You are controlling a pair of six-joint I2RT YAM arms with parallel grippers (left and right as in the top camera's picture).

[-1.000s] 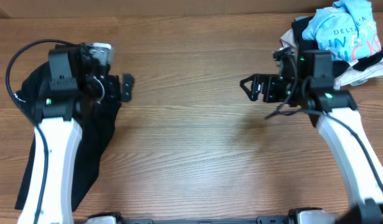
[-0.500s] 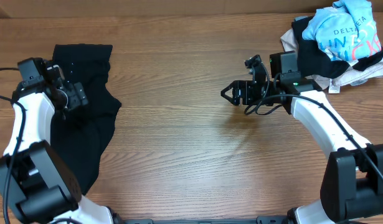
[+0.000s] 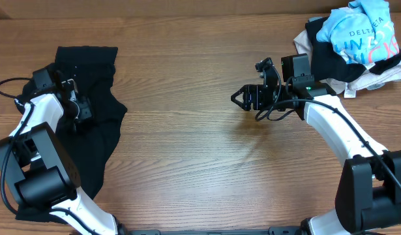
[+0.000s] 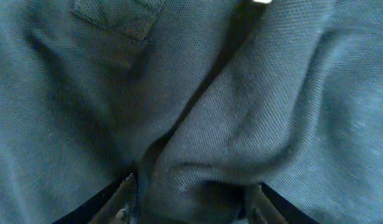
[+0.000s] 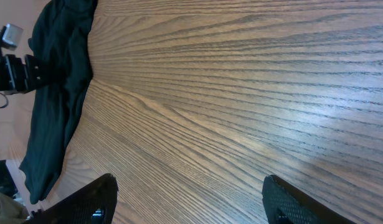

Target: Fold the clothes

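Note:
The black polo shirt (image 3: 89, 72) lies crumpled in a long strip down the table's left side. My left gripper (image 3: 81, 112) is down on it near its upper middle. In the left wrist view the black knit fabric (image 4: 241, 93) fills the frame, and a raised fold sits between the parted fingers (image 4: 191, 205). My right gripper (image 3: 238, 98) is open and empty, hovering over bare wood right of centre, far from the shirt. The right wrist view shows its spread fingers (image 5: 188, 199) and the shirt (image 5: 54, 93) at the far left.
A pile of other clothes (image 3: 330, 59) sits at the back right corner, with a light-blue printed tee (image 3: 356, 29) on top, just behind my right arm. The wooden table (image 3: 187, 150) spans the whole view.
My left arm has swung out to the left and its gripper has come down onto the shirt, shifting slightly toward the front. My right gripper moved a little left, then held still.

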